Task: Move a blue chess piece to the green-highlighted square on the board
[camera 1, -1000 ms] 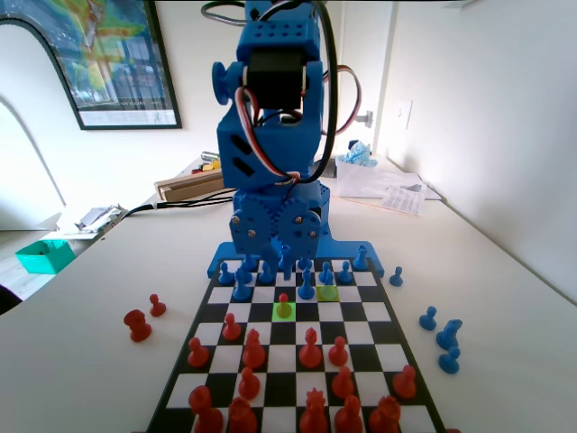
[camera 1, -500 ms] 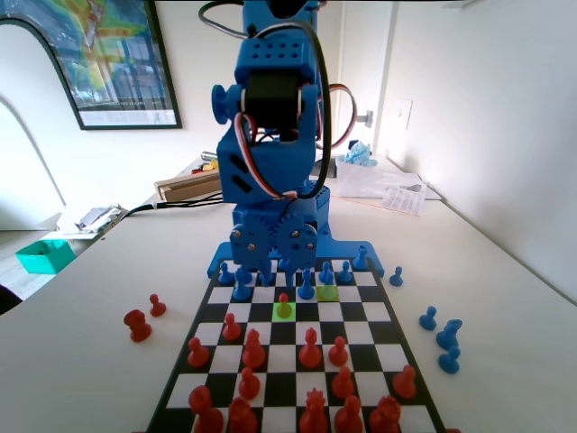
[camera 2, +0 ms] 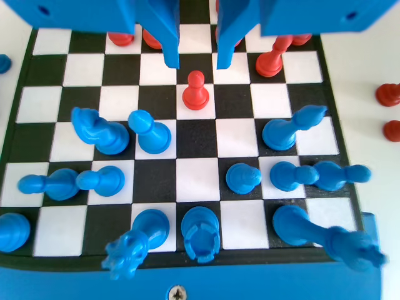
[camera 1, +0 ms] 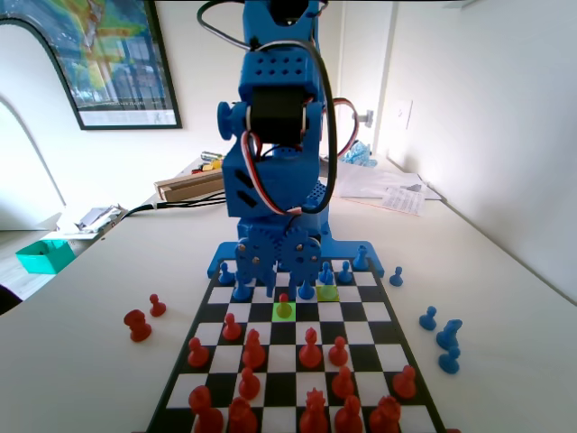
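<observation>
Gripper: your gripper [camera 2: 197,62] hangs low over the board [camera 1: 357,312] with its fingers spread and nothing between them. In the wrist view the gap lines up over the red pawn [camera 2: 195,91], just beyond it toward the far edge.

Green square: the green square [camera 1: 275,317] is taken. The red pawn [camera 1: 284,305] stands in the middle of it, so you cannot set anything there yet.

Blue knight: the likely mover is the blue knight. It stands upright one row nearer the arm and two files to the left in the wrist view. In the fixed view that same knight sits on the olive square [camera 1: 330,294], two files over from green.

Why this pose: the open fingers over the red pawn suggest a capture, with red cleared off before blue goes in.

Progress: early; neither piece is gripped.

Next: come straight down so the fingers straddle the red head, then close.

Risk: a pawn stands just beside the blue knight, so keep the left finger clear of both.
</observation>
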You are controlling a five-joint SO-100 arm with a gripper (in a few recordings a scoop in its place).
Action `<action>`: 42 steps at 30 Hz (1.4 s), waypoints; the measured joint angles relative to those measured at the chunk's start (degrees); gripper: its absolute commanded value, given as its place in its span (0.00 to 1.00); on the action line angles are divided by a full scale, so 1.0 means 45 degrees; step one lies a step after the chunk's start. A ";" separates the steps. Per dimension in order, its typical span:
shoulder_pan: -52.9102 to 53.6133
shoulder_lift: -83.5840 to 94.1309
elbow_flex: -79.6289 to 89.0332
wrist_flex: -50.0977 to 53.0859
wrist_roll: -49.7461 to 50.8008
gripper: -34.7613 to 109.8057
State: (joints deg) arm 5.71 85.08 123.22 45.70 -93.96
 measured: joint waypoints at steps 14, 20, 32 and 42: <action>0.0020 -0.0742 0.0254 -0.0566 0.0000 0.32; 0.0000 -0.1191 0.0020 -0.0508 0.0000 0.32; 0.0000 -0.1309 -0.0352 -0.0605 0.0000 0.32; 0.0000 -0.1309 -0.0352 -0.0781 0.0000 0.32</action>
State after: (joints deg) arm 5.71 79.19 121.64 42.19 -93.96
